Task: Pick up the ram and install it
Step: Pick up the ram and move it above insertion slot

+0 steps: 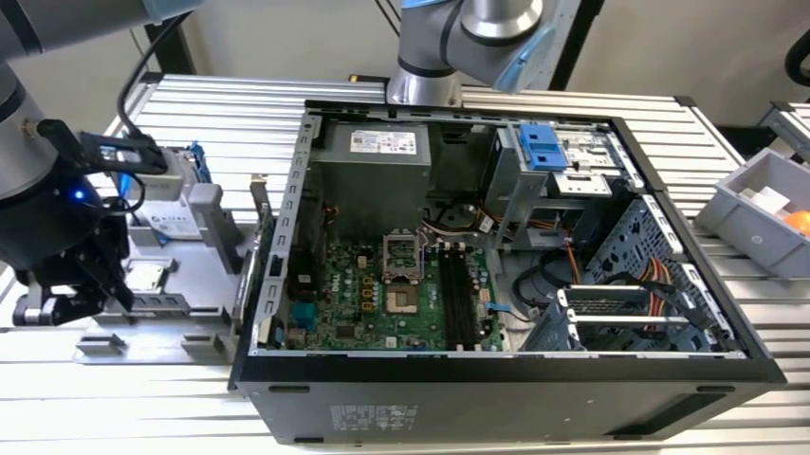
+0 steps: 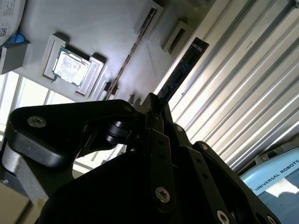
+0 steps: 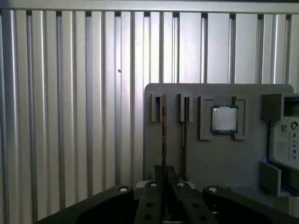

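While the slatted desk [image 1: 228,104] carries the open computer case [image 1: 506,379] at its middle, the grey fixture plate [image 1: 190,275] lies just beside the case, toward the exterior view's left. The exterior view gives the case interior: a green motherboard [image 1: 379,303] with 2 long black slots [image 1: 458,294]. A hard drive [image 3: 287,140] sits at 1 edge of the plate.

The gripper [image 3: 164,175] is over the plate, with its 2 fingers clamped on the ram [image 3: 164,135]. The ram is held up out of the slot nearest the opposite plate edge, next to bare desk slats.
- First wrist view: the ram is edge-on, a thin line, with a second stick [image 3: 184,135] parallel beside it.
- Second wrist view: the ram's broad dark face [image 2: 184,67] runs out from the fingertips.

The ram is lifted clear of its slot. The processor [image 3: 224,119] lies between the second stick and the hard drive.
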`<state>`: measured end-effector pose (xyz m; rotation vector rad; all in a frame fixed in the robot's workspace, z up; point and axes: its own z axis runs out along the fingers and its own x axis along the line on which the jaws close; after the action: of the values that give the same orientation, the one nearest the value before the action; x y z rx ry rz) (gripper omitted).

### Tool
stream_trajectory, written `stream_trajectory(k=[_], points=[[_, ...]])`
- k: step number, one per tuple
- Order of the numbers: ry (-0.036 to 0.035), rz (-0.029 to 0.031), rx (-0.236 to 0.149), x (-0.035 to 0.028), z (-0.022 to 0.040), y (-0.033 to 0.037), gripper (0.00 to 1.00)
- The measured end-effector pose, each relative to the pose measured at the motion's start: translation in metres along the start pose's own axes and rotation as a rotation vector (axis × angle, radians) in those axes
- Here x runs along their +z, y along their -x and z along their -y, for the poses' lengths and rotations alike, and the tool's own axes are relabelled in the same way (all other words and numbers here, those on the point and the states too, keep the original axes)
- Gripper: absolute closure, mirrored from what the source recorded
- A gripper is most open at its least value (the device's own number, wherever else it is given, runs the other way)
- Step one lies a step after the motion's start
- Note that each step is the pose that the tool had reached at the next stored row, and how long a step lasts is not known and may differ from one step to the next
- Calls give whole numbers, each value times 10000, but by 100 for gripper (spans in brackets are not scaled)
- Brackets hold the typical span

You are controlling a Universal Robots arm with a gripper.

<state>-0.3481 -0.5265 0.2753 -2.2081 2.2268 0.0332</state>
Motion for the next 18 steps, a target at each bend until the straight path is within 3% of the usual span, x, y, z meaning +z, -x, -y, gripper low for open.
stream_trajectory(k=[18], points=[[1,-2,-1,-110,-1,2,100]])
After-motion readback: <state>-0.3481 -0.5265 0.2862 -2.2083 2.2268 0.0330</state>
